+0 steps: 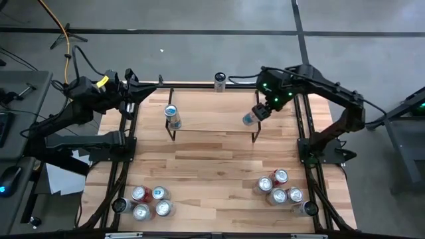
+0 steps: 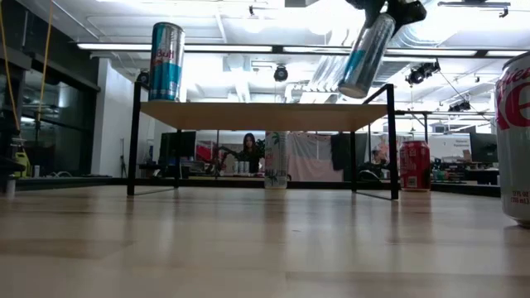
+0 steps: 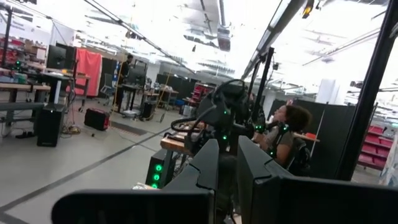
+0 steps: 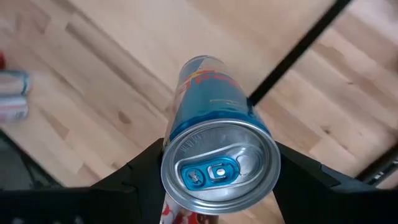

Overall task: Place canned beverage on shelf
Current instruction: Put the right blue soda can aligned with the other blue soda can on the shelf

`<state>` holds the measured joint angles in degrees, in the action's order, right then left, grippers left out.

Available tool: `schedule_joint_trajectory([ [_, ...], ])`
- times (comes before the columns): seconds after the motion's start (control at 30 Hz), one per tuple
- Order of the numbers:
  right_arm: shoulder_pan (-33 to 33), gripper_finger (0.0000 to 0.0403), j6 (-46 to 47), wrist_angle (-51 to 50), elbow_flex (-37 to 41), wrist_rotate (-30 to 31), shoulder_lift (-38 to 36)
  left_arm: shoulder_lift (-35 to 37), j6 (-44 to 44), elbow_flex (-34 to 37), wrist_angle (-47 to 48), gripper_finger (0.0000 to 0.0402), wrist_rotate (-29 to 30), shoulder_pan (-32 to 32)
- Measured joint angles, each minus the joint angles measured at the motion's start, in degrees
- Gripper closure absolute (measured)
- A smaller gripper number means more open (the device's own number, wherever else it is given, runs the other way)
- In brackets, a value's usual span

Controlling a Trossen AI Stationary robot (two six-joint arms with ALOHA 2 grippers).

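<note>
The left gripper (image 1: 138, 91) waits shut off the table's left back corner. One can (image 1: 172, 116) stands at the shelf's (image 1: 212, 119) left end. The right gripper (image 1: 261, 110) holds a tilted can (image 2: 365, 56) over the shelf's right end; set down aslant, so near that edge, it may topple off. The middle lies open.

On the table (image 1: 219, 159), the shelf (image 1: 212, 119) stands toward the back with one can (image 1: 172, 117) upright on its left end, another can (image 1: 251, 118) held tilted above its right end, and clusters of cans (image 1: 149, 202) near both front corners.
</note>
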<state>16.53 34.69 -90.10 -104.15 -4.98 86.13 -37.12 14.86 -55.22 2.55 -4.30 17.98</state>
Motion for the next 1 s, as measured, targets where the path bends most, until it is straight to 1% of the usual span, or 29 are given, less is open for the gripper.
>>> schedule_joint_trajectory([
  [0.17,-2.0,0.0183,-3.3,0.2,-3.1,1.3,2.5,-2.8,-0.8,-0.7,-1.7,0.0399,0.0,0.0],
  [0.27,-2.4,0.0183,-4.5,0.2,-4.2,2.7,3.4,-8.3,-4.0,-4.1,3.0,0.0399,0.0,-0.3],
  [0.37,-2.4,0.0183,-5.3,0.1,-5.0,3.4,3.2,-16.3,-7.3,-10.0,9.5,0.0400,0.1,-1.6],
  [0.43,-2.4,0.0183,-6.3,0.1,-5.6,3.5,3.1,-21.7,-12.1,-15.2,15.9,0.0401,0.6,-1.7],
  [0.53,-2.4,0.0183,-7.1,0.2,-6.6,3.4,3.1,-29.1,-20.5,-23.6,22.0,0.0401,1.9,-2.0],
  [0.63,-2.4,0.0183,-8.2,0.1,-6.8,3.4,3.1,-36.9,-24.7,-29.6,26.5,0.0401,2.1,-2.4],
  [0.8,-2.4,0.0183,-8.2,0.1,-6.8,3.4,3.2,-46.4,-26.0,-34.4,25.6,0.0401,2.0,-2.4],
  [0.93,-2.4,0.0183,-8.2,0.1,-6.8,3.7,3.2,-52.8,-26.0,-34.2,23.7,0.0401,2.0,-2.7],
  [1.0,-2.4,0.0183,-8.3,0.1,-6.7,5.0,3.2,-55.0,-26.0,-34.2,22.5,0.0401,1.7,-2.8],
])
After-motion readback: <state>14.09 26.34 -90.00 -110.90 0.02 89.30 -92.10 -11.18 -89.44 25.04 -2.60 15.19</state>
